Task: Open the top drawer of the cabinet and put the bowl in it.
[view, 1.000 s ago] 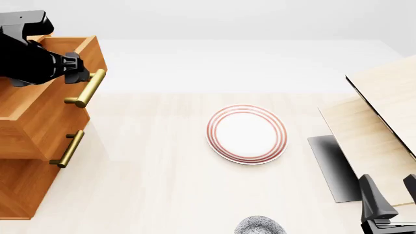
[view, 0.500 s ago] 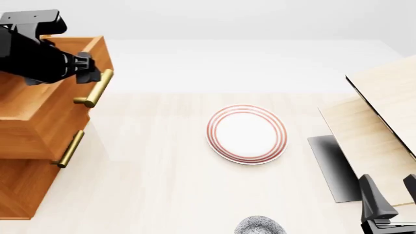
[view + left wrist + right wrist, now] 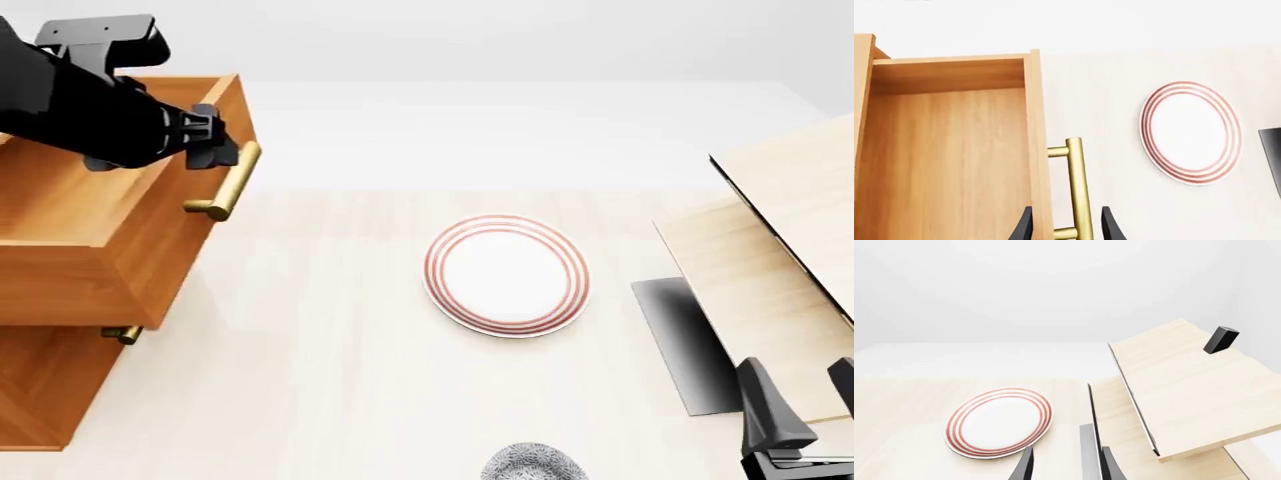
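While sliding out under the left arm's pull, top drawer (image 3: 94, 235): further out of the cabinet (image 3: 47, 385) than a second ago, now overhanging the drawer below, whose handle is almost hidden beneath it.

Drawer interior (image 3: 947, 165): bare wood floor, open to the air in the left wrist view, nothing lying in it.

Brass handle (image 3: 227, 182): carried forward and rightward with the drawer front over the last second, now nearer the plate.

Left gripper (image 3: 1066, 227): fingertips straddling the brass bar, one on each side, standing open around it, not clamped; actual contact hidden at the picture's edge.

Bowl (image 3: 534, 465): speckled, only its rim showing at the near edge of the front view, on the table, well apart from the drawer, unmoved across the three front pictures.

Right gripper (image 3: 1064, 467): low at the near right, fingertips parted with nothing between them, idle, not moved since a second ago.

Plate (image 3: 507, 275): red-ringed, mid-table between drawer and bowl, untouched.

Pale wood panels (image 3: 774, 240): at the right, beyond the right arm.

Meaning for the task: opening step judged nearly done, the gap probably wide enough for the bowl; remaining work judged to be moving clear of the handle, then picking up the bowl and carrying it past the plate to the drawer.
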You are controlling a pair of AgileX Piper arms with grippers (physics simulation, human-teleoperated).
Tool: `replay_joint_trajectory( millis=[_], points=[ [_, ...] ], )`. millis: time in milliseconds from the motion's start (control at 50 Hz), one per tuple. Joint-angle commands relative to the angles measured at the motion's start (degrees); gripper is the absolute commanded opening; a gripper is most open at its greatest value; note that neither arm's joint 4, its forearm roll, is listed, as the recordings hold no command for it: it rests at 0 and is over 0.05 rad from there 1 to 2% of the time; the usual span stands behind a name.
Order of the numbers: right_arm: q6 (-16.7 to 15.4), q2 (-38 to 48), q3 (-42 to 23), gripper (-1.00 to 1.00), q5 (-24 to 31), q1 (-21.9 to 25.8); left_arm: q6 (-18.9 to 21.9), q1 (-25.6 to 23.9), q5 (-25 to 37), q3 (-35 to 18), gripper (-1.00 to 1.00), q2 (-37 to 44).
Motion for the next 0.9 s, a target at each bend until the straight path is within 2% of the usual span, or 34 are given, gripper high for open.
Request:
replay_joint_trajectory(
  millis=[20, 80, 100, 120, 160, 380, 500, 560, 660, 680, 720, 780, 900],
  points=[
    [-0.03, -0.07, 0.04, 1.00, -0.02, 0.00, -2.24, -5.26, -0.46, -0.65, 1.00, 0.55],
    [-0.04, -0.05, 0.04, 1.00, -0.02, -0.02, -1.11, -4.37, 0.06, -0.85, 1.00, 0.07],
    [-0.09, -0.06, 0.03, 1.00, -0.02, 0.00, -4.46, -8.95, -0.51, -1.52, 1.00, 0.84],
    [-0.05, -0.07, 0.04, 1.00, -0.02, -0.01, -5.00, -10.25, -0.59, -1.73, 1.00, 1.14],
    [-0.05, -0.05, 0.04, 1.00, -0.02, -0.03, -2.99, -7.58, -0.22, -1.44, 1.00, 0.68],
    [-0.05, -0.07, 0.04, 1.00, -0.02, -0.02, -1.87, -7.42, 0.13, -1.17, 1.00, 0.65],
    [-0.05, -0.05, 0.04, 1.00, -0.02, -0.01, -1.97, -8.42, 0.05, -1.02, 1.00, 0.63],
    [-0.02, -0.05, 0.04, 1.00, -0.02, -0.01, -3.38, -11.11, -0.13, -1.45, 1.00, 1.00],
    [-0.04, -0.08, 0.04, 1.00, -0.03, 0.00, -2.48, -10.11, 0.31, -1.37, 1.00, 0.37],
    [-0.05, -0.05, 0.04, 1.00, -0.02, 0.00, -4.50, -12.68, -0.14, -1.63, 1.00, 0.50],
    [-0.05, -0.05, 0.04, 1.00, -0.02, -0.01, -3.08, -11.11, 0.23, -1.30, 1.00, 0.40],
    [-0.07, -0.06, 0.03, 1.00, -0.02, -0.01, -3.95, -12.61, -0.12, -1.29, 1.00, 0.56],
    [-0.09, -0.07, 0.03, 1.00, -0.02, -0.01, -3.47, -11.61, -0.10, -0.93, 1.00, 0.15]
  ],
)
